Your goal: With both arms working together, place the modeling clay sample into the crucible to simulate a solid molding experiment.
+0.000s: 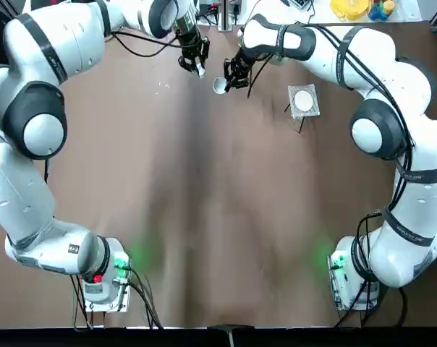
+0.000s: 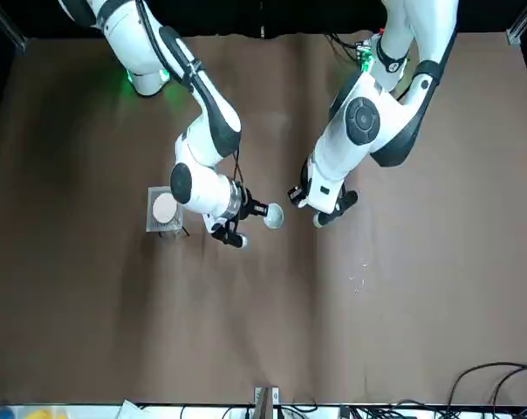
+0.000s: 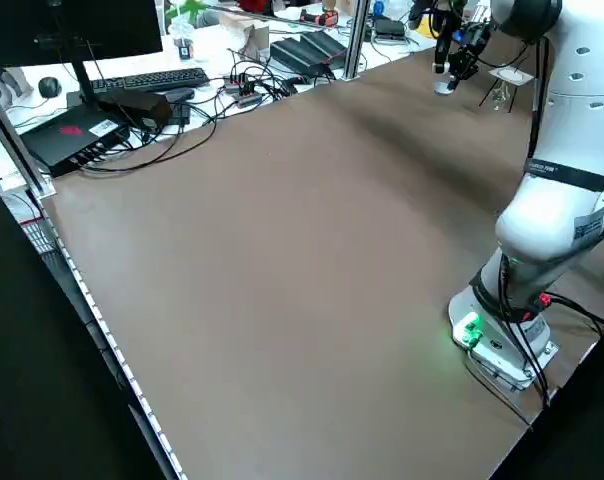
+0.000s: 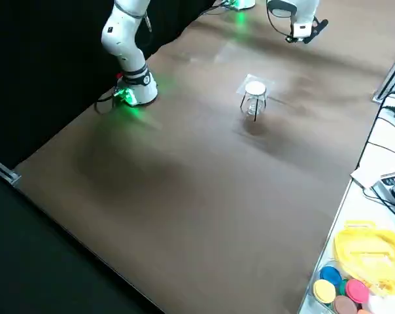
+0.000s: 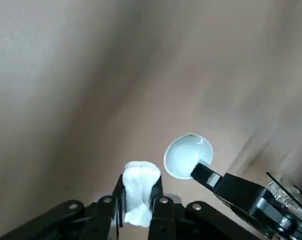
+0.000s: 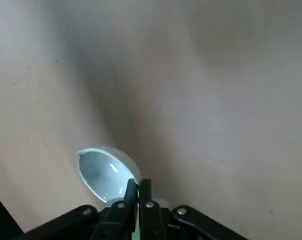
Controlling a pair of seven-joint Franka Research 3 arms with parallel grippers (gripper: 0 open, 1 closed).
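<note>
White, glossy, round crucible (image 6: 105, 175), rim clenched in the right gripper's fingers (image 6: 138, 187); whitish, lumpy modeling clay (image 5: 140, 192) between the left's (image 5: 140, 197)

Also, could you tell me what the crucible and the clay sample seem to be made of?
The crucible looks like glazed white ceramic, judging by its bright highlights and smooth curved wall. The modeling clay sample appears soft and matte, with a creased, uneven surface; that fits clay, though the look leaves it open.

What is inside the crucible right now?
The left wrist view looks into the crucible and shows only its glossy white inner wall, no lump. The part nearest the right gripper is covered by its fingertip, so that bit cannot be checked.
</note>
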